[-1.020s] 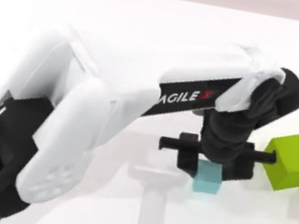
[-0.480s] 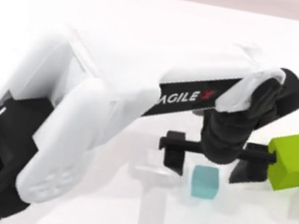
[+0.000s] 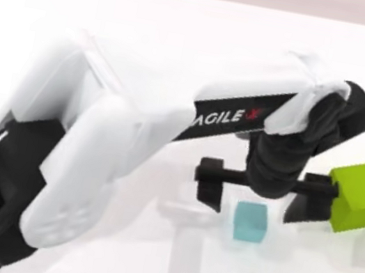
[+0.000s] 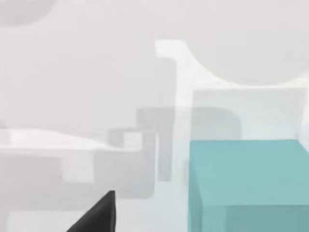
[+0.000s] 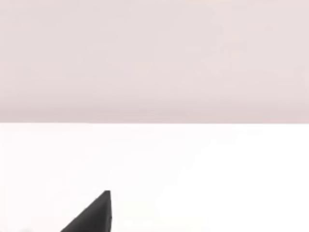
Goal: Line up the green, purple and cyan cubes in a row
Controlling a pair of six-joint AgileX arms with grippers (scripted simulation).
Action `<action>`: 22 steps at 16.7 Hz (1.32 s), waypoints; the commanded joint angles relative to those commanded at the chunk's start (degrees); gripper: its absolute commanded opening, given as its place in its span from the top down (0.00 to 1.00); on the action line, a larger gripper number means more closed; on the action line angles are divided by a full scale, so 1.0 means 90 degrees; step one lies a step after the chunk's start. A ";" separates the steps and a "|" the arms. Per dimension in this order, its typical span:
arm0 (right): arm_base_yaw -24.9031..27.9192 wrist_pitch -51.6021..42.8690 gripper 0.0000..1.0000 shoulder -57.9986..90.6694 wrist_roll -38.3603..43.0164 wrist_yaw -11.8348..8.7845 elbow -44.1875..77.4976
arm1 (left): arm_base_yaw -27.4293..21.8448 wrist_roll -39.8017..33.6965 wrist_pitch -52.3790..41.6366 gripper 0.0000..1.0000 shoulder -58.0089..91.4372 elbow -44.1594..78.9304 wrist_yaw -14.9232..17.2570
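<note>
**Cyan cube let go**

A second ago the left gripper point(image 3: 259, 201) clasped the cyan cube point(image 3: 251, 223); now it has released it, fingers spread, lower right of frame, near the green cube point(image 3: 361, 196). Purple unseen. Right gripper's fingers: cannot tell.

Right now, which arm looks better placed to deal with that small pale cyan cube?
The left. Its end effector hangs open right over the small pale cyan matte cube, one finger at each side, and its wrist view shows the cube close up. The right arm's wrist view shows only bare table; that arm is absent from the top view.
</note>
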 joint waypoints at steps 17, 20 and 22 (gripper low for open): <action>0.0000 0.0000 0.00 0.0000 0.0000 0.0000 0.0000 | 0.0312 0.0637 -0.1495 0.00 -0.0166 0.1312 -0.0003; 0.0000 0.0000 0.00 0.0000 0.0000 0.0000 0.0000 | 0.0763 0.1795 -0.1367 0.00 -0.0331 0.0994 0.0004; 0.0000 0.0000 0.00 0.0000 0.0000 0.0000 0.0000 | 0.1167 0.2816 -0.1248 0.00 -0.0497 0.0668 0.0016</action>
